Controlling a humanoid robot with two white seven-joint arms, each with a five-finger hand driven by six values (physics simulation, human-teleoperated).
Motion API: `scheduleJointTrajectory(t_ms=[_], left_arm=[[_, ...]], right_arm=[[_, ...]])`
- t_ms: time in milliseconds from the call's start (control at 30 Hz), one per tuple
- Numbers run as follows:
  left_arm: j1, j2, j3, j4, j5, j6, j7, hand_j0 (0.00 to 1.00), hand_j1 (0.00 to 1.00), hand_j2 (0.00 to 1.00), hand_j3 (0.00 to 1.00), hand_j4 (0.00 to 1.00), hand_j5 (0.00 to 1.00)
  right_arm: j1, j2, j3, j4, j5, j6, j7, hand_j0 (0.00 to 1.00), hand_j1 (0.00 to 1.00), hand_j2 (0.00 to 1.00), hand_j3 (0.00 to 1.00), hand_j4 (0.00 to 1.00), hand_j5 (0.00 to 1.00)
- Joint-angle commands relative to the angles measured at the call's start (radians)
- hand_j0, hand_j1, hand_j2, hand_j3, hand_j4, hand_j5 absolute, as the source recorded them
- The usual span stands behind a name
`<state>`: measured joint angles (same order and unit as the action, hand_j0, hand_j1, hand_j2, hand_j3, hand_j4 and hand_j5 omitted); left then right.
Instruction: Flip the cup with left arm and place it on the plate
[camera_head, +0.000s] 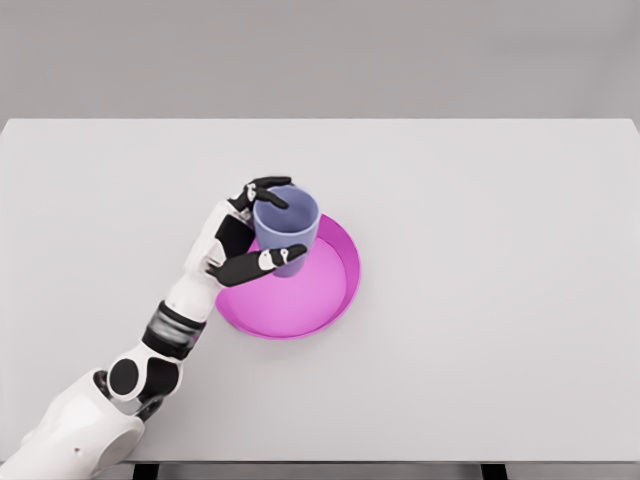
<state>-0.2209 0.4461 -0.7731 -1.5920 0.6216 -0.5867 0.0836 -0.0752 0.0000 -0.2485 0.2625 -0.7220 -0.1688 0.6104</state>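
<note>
A pale blue-lilac cup (287, 226) stands upright with its mouth facing up, over the back left part of a magenta plate (320, 295). My left hand (262, 225) comes in from the lower left and is shut on the cup, thumb across its near side and fingers wrapped round the far left rim. Whether the cup's base touches the plate is hidden by the cup and thumb. The right arm does not show.
The plate lies near the middle of a wide light grey table (500, 250). The table's front edge runs along the bottom, with dark legs showing below it. A grey wall stands behind.
</note>
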Motion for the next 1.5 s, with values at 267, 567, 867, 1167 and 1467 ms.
scheduleJointTrajectory(t_ms=[267, 567, 867, 1167, 1467], left_arm=[[-0.009, -0.027, -0.005, 0.092, 0.000, 0.025, 0.033, 0.43, 0.43, 0.43, 0.43, 0.43, 0.43], [-0.009, -0.055, -0.011, 0.086, -0.025, 0.011, 0.033, 0.43, 0.43, 0.43, 0.43, 0.43, 0.43], [-0.005, -0.049, -0.011, 0.084, -0.025, 0.011, 0.034, 0.76, 0.76, 0.76, 0.76, 0.76, 0.76], [-0.005, -0.046, -0.011, 0.084, -0.023, 0.013, 0.036, 0.93, 0.93, 0.93, 0.93, 0.93, 0.93], [-0.002, -0.040, -0.005, 0.076, -0.023, 0.011, 0.036, 0.97, 0.97, 0.97, 0.97, 0.97, 0.97]], right_arm=[[0.000, 0.000, 0.000, 0.000, 0.001, -0.001, 0.000, 1.00, 1.00, 1.00, 1.00, 1.00, 1.00], [0.000, 0.000, 0.000, 0.000, 0.001, 0.000, 0.000, 1.00, 1.00, 1.00, 1.00, 1.00, 1.00], [0.000, 0.000, 0.000, 0.000, 0.001, -0.001, 0.000, 1.00, 1.00, 1.00, 1.00, 1.00, 1.00], [0.000, 0.000, 0.000, 0.000, -0.001, 0.000, 0.000, 1.00, 1.00, 1.00, 1.00, 1.00, 1.00], [0.000, 0.000, 0.000, 0.000, -0.001, 0.000, 0.000, 1.00, 1.00, 1.00, 1.00, 1.00, 1.00]])
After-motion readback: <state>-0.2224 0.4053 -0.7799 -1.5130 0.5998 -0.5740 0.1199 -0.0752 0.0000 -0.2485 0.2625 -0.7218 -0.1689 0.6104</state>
